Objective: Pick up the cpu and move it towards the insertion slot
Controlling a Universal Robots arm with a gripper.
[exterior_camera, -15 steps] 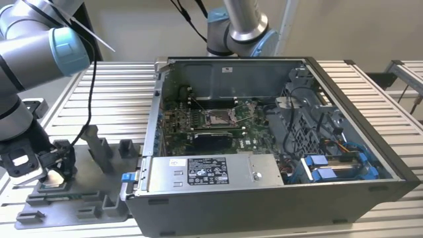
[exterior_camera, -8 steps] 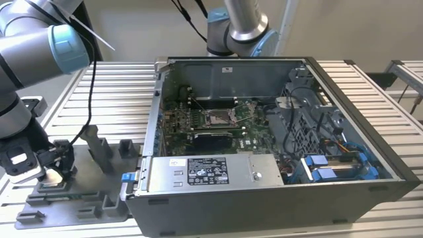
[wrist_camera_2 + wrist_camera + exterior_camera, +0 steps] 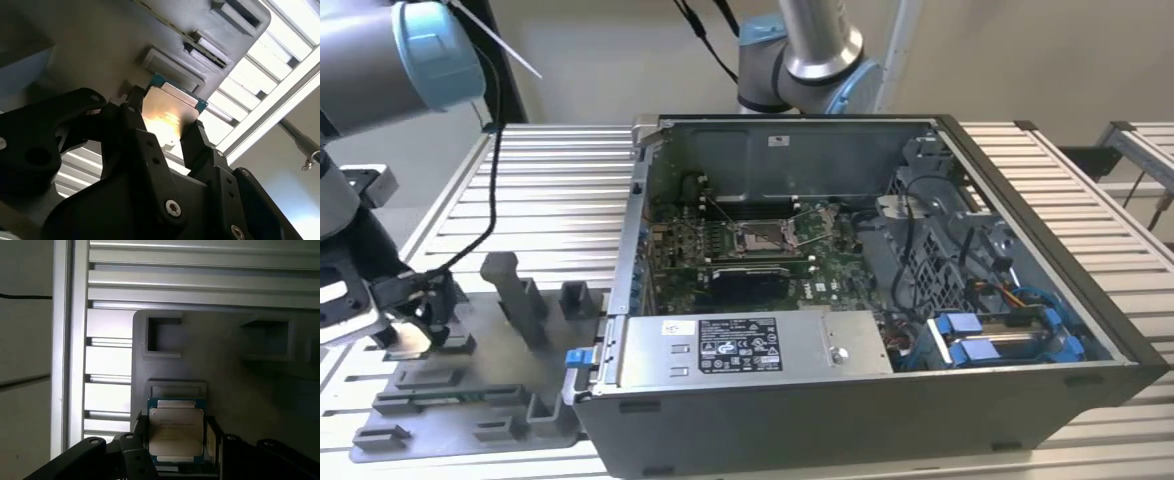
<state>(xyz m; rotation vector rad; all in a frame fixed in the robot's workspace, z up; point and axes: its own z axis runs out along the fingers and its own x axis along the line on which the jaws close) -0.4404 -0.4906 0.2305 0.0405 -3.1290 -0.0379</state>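
Note:
In both wrist views the cpu (image 3: 176,432) (image 3: 169,111) is a small square chip with a pale metal face and a blue-green rim. It lies low over the grey plastic tray (image 3: 240,390), just beside a shallow rectangular recess. My gripper (image 3: 176,442) (image 3: 162,132) is shut on it, with one black finger (image 3: 139,429) against each side. In the exterior view the gripper (image 3: 411,335) hangs over the tray (image 3: 467,410) at the exterior view's left. The insertion slot (image 3: 761,237), a silver-framed socket, sits on the green board inside the open computer case.
The open computer case (image 3: 854,390) stands to the exterior view's right of the tray, with a power supply, cables and blue drive clips inside. Upright grey blocks (image 3: 520,290) rise from the tray. A second arm's base (image 3: 801,60) stands behind the case on the slatted table (image 3: 574,160).

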